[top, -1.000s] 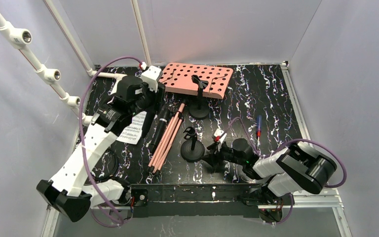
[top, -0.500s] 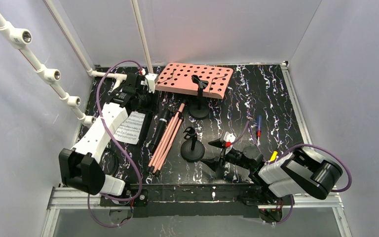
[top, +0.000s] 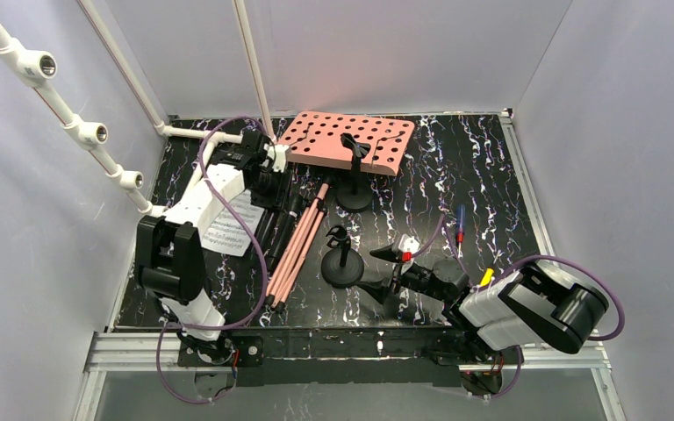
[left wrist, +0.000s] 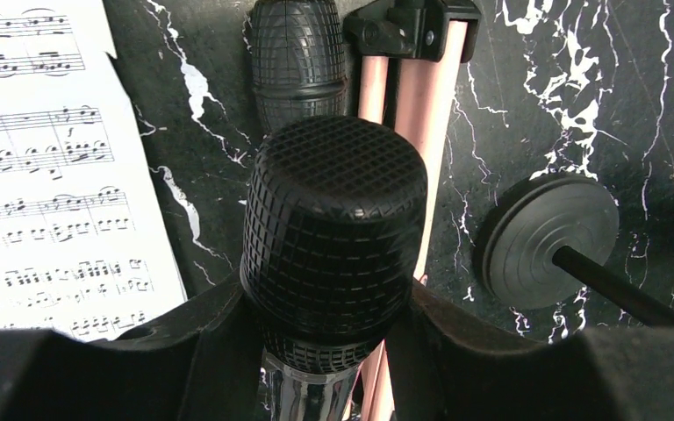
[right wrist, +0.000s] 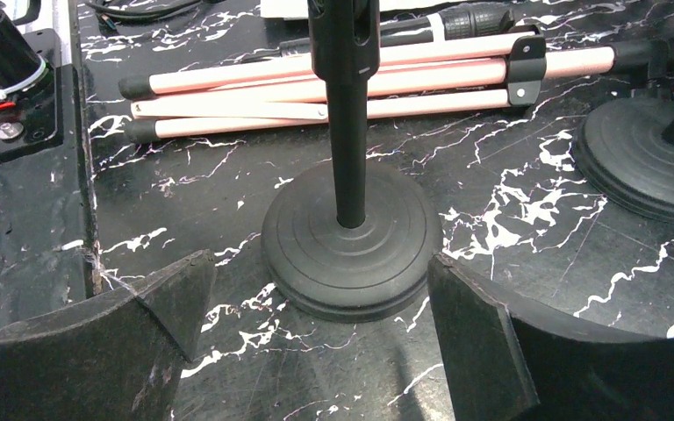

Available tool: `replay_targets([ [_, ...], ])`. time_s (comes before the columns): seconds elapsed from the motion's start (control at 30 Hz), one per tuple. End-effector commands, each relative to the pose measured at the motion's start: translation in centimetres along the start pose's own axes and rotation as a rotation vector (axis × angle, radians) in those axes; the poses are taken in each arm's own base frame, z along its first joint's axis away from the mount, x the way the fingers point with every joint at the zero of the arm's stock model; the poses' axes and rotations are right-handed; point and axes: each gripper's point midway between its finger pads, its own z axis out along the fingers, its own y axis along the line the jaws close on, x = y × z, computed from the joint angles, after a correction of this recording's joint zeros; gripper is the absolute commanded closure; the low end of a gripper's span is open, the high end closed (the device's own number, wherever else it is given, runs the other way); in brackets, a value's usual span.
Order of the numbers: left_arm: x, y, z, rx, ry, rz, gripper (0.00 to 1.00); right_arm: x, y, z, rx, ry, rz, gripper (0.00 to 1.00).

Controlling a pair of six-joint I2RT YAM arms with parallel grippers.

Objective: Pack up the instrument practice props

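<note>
Top external view: the black marbled table is boxed in by pale walls on the left, far and right sides, and a white pipe frame slants along its left edge. The pink perforated music desk lies flat against the far edge. Its folded tripod legs run from it toward the near side, left of centre. The sheet music lies left of the legs, close to the left arm.

The left gripper is crowded between the pipe frame, the desk's left corner and the legs. In the left wrist view its fingers are clamped on a microphone just below the mesh head. A second microphone lies beyond it, touching the legs.

The right gripper is spread wide. In the right wrist view its two fingers flank the round base of the near stand without touching it. The far stand is upright beside the desk's near edge.

Most bare table lies on the right, where a screwdriver and a yellow object rest.

Printed staves and notes cover the sheet music in the left wrist view; any wording is too small to read.
</note>
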Motion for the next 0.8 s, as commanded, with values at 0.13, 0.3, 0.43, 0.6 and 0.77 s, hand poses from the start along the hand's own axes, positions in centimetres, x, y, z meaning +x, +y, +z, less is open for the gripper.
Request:
replay_targets([
  [0.13, -1.4, 0.2, 2.2, 0.039, 0.027, 0.008, 0.83, 0.6, 0.2, -0.4, -0.007, 0.005, -0.017, 0.01],
  [0.3, -0.4, 1.2, 4.0, 0.057, 0.070, -0.038, 0.72, 0.9, 0.1, -0.5, -0.001, 0.019, -0.015, 0.01],
  [0.43, 0.0, 1.8, 4.6, 0.082, 0.080, -0.075, 0.67, -0.3, -0.2, 0.4, -0.005, -0.011, -0.028, 0.01],
  [0.6, 0.7, 1.6, 5.5, 0.126, 0.114, -0.105, 0.60, -0.1, -0.3, 0.5, -0.002, -0.005, -0.027, 0.01],
  [0.77, 1.3, 1.1, 6.5, 0.182, 0.148, -0.134, 0.54, 0.1, -0.3, 0.4, -0.001, 0.001, -0.026, 0.01],
])
